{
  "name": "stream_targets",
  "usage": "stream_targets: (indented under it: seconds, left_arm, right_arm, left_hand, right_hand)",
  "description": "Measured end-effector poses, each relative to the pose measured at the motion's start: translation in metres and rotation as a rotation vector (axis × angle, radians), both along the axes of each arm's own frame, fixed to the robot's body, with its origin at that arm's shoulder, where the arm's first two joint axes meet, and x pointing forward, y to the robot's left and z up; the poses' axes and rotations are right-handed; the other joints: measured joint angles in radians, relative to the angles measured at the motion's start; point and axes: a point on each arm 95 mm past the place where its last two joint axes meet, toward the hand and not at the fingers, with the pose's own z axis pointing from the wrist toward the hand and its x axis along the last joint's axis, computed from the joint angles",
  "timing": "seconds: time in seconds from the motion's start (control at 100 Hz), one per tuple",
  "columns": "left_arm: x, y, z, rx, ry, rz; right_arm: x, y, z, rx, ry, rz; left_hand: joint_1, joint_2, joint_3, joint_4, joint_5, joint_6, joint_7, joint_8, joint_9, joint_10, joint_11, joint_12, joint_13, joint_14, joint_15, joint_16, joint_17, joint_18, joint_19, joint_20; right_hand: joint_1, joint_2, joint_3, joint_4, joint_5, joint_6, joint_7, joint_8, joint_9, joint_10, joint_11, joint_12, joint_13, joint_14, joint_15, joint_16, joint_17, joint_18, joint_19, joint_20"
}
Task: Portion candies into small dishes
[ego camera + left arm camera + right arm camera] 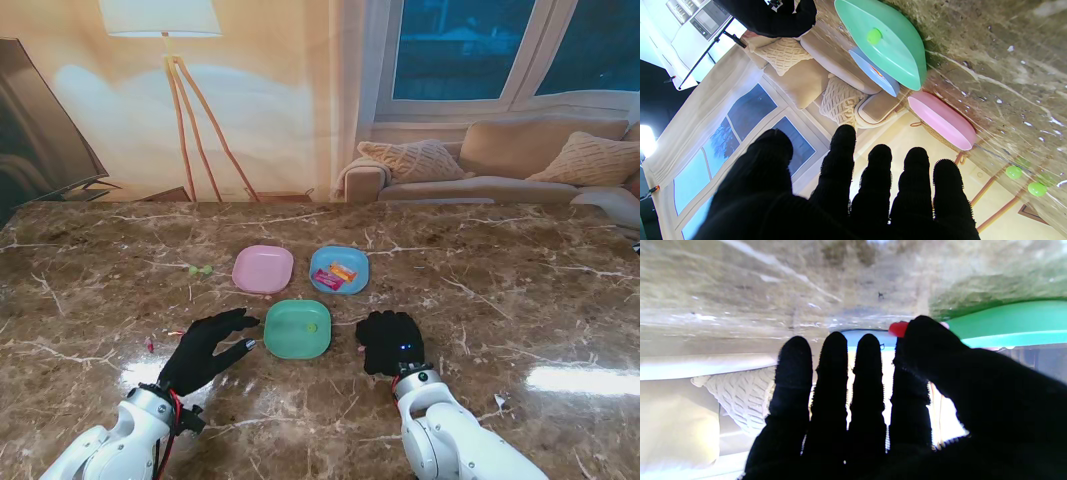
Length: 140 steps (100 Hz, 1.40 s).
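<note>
Three small dishes sit mid-table: a pink dish [263,269], a blue dish [339,269] holding several wrapped candies [337,275], and a green dish [298,329] nearest to me with one green candy [312,326] in it. My left hand [208,350] hovers open just left of the green dish [893,50], fingers spread and holding nothing. Just right of that dish my right hand [390,342] is low over the table. Its thumb presses against the index finger, and a red candy [897,328] shows between their tips, beside the green dish's rim [1007,323].
Two loose green candies [199,269] lie on the marble left of the pink dish [942,120], also seen as green candies [1023,180] in the left wrist view. A tiny pink candy [150,344] lies left of my left hand. A white scrap [498,402] lies at the right.
</note>
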Motion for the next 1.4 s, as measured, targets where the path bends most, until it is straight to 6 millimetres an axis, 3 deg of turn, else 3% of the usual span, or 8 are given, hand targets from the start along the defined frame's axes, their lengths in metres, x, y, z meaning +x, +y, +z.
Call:
stream_targets:
  seconds: [0.33,0.75,1.08,1.4]
  left_arm:
    - [0.001,-0.001,0.001,0.002,0.002,-0.007]
    - [0.002,0.006,0.007,0.015,-0.001,-0.003]
    - [0.003,0.011,0.012,0.015,0.001,0.004]
    - [0.003,0.015,0.016,0.024,0.006,0.01]
  right_arm:
    - [0.014,0.016,0.018,0.017,-0.038,0.039]
    - [0.071,0.071,0.062,0.054,-0.11,0.128]
    - [0.122,0.093,0.065,0.038,-0.064,0.127]
    - [0.156,0.12,0.062,0.069,-0.033,0.125]
  left_hand:
    - [0.0,0.0,0.0,0.0,0.0,0.0,0.0,0.0,0.0,0.0,0.0,0.0,0.0,0.0,0.0,0.0,0.0,0.0,0.0,0.0]
    - [0.0,0.0,0.0,0.0,0.0,0.0,0.0,0.0,0.0,0.0,0.0,0.0,0.0,0.0,0.0,0.0,0.0,0.0,-0.001,0.0]
    - [0.0,0.0,0.0,0.0,0.0,0.0,0.0,0.0,0.0,0.0,0.0,0.0,0.0,0.0,0.0,0.0,0.0,0.0,-0.001,0.0]
    - [0.0,0.0,0.0,0.0,0.0,0.0,0.0,0.0,0.0,0.0,0.0,0.0,0.0,0.0,0.0,0.0,0.0,0.0,-0.001,0.0]
  right_hand:
    - [0.0,-0.002,0.0,0.0,0.002,0.0,-0.001,-0.004,0.001,0.0,0.0,0.0,0.0,0.0,0.0,0.0,0.001,0.0,0.0,0.0]
    - [0.0,-0.009,0.0,0.0,0.015,0.0,-0.015,-0.014,0.001,0.0,0.0,-0.001,0.0,0.001,-0.001,-0.001,0.001,0.0,0.0,0.0]
    - [0.0,-0.01,0.0,0.0,0.017,-0.001,-0.016,-0.015,0.011,0.0,-0.013,-0.001,0.0,0.001,-0.003,-0.001,0.001,0.0,0.0,0.0]
    - [0.0,-0.01,0.0,0.0,0.017,-0.001,-0.016,-0.016,0.011,0.0,-0.023,-0.002,0.0,0.001,-0.016,-0.013,0.001,0.0,0.0,0.0]
